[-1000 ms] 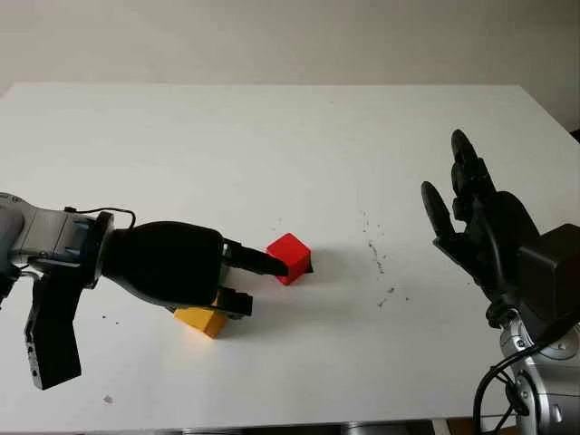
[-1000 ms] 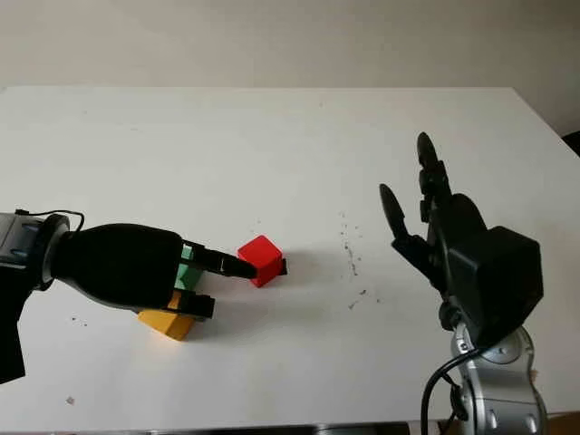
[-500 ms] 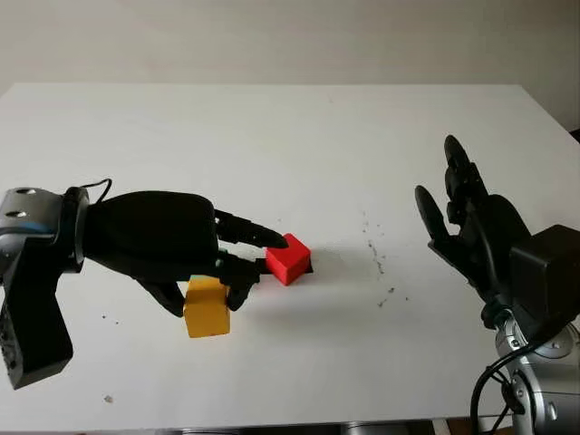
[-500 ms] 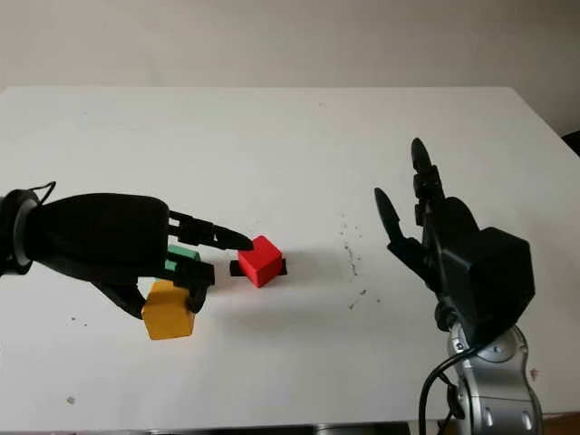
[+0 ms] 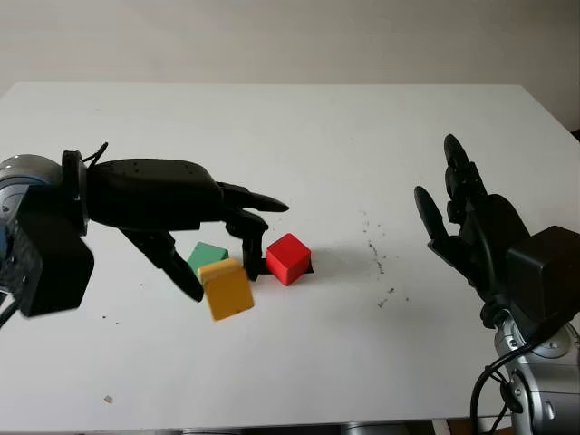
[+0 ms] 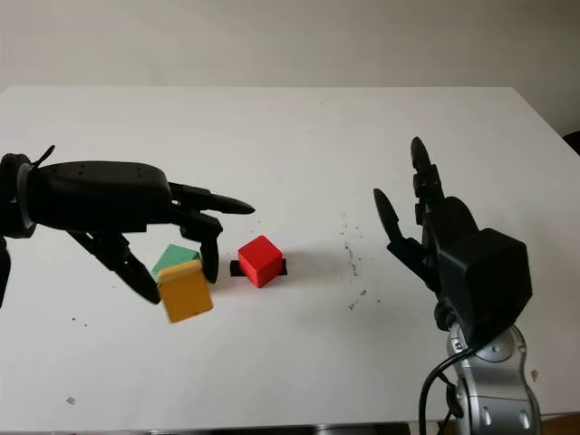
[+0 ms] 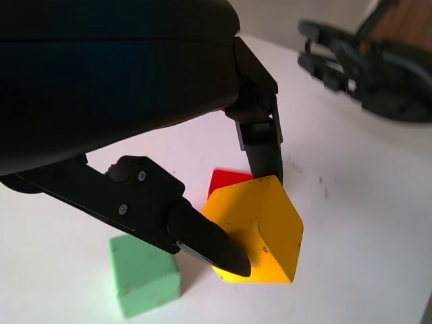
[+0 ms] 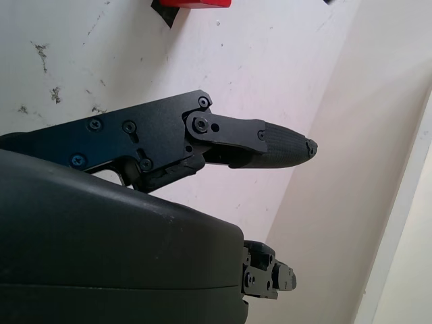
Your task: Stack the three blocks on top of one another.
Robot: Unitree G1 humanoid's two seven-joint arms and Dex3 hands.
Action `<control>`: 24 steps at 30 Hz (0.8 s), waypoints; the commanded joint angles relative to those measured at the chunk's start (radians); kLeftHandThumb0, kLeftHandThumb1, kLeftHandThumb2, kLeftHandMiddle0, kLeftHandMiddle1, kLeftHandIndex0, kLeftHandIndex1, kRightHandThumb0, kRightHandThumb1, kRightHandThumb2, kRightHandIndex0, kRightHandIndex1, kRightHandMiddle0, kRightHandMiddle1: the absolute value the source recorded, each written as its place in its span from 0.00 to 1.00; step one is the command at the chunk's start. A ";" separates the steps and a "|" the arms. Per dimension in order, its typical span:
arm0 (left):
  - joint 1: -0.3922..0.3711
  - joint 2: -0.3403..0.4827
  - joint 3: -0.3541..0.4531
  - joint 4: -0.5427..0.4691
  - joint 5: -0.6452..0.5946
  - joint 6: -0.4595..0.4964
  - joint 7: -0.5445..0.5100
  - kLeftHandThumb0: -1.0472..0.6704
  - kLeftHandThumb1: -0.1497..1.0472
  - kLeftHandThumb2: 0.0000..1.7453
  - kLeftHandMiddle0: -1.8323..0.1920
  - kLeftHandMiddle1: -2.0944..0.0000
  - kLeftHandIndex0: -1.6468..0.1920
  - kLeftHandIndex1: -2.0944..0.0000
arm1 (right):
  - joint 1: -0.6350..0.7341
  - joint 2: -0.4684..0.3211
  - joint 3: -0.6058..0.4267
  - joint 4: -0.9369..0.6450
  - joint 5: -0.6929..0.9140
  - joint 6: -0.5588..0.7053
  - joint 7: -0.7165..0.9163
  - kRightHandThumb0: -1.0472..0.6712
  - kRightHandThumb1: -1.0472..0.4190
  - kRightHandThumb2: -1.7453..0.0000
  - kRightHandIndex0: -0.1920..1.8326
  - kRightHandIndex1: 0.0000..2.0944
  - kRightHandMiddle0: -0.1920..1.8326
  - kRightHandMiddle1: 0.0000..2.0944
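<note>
White table [image 5: 299,127]: at left, the left hand [image 5: 172,204] pinches a tilted yellow block [image 5: 226,288] aloft beside the green block [image 5: 207,255] and red block [image 5: 288,258]; it likely needs levelling before lowering squarely; the right hand [image 5: 476,227] hovers open at right.

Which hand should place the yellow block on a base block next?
Left. The left hand already grips the yellow block, lifted beside the green block and red block. The right hand is open, off to the side.
</note>
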 commanded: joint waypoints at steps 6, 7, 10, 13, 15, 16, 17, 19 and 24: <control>-0.087 -0.110 0.050 0.103 0.172 -0.060 0.103 0.41 0.96 0.03 0.85 0.97 0.71 0.42 | -0.008 -0.006 -0.001 0.001 -0.002 -0.011 -0.005 0.23 0.00 0.71 0.02 0.03 0.04 0.03; -0.096 -0.123 0.048 0.123 0.208 -0.086 0.125 0.40 0.96 0.03 0.84 0.97 0.71 0.42 | -0.008 -0.004 -0.002 0.001 -0.001 -0.011 -0.006 0.23 0.00 0.71 0.02 0.03 0.04 0.03; -0.117 -0.148 0.038 0.160 0.305 -0.133 0.177 0.40 0.96 0.03 0.84 0.97 0.70 0.41 | -0.010 -0.006 -0.002 0.005 -0.004 -0.015 -0.007 0.23 0.00 0.71 0.02 0.03 0.04 0.03; -0.139 -0.171 0.025 0.187 0.403 -0.163 0.232 0.40 0.96 0.03 0.85 0.98 0.71 0.39 | -0.010 -0.008 -0.002 0.002 -0.003 -0.009 -0.005 0.23 0.00 0.71 0.02 0.03 0.04 0.03; -0.155 -0.189 0.019 0.213 0.456 -0.188 0.273 0.41 0.95 0.03 0.85 0.97 0.71 0.38 | -0.009 -0.010 -0.001 0.001 -0.007 -0.006 -0.007 0.23 0.00 0.71 0.02 0.03 0.04 0.03; -0.163 -0.197 0.015 0.225 0.475 -0.194 0.288 0.41 0.95 0.03 0.85 0.97 0.71 0.38 | -0.008 -0.011 0.000 0.001 -0.010 -0.008 -0.007 0.22 0.00 0.71 0.02 0.03 0.04 0.03; -0.173 -0.208 0.008 0.237 0.496 -0.198 0.303 0.42 0.96 0.03 0.85 0.97 0.71 0.38 | -0.008 -0.011 0.000 -0.001 -0.011 -0.007 -0.008 0.22 0.00 0.71 0.02 0.03 0.04 0.03; -0.188 -0.222 0.000 0.258 0.525 -0.208 0.328 0.41 0.97 0.03 0.85 0.97 0.73 0.35 | -0.007 -0.009 0.000 -0.002 -0.012 -0.007 -0.008 0.23 0.00 0.71 0.02 0.03 0.04 0.03; -0.216 -0.247 -0.029 0.293 0.579 -0.232 0.367 0.41 0.98 0.03 0.85 0.98 0.77 0.27 | -0.007 -0.006 0.003 -0.008 -0.014 -0.004 -0.009 0.23 0.00 0.71 0.02 0.03 0.04 0.03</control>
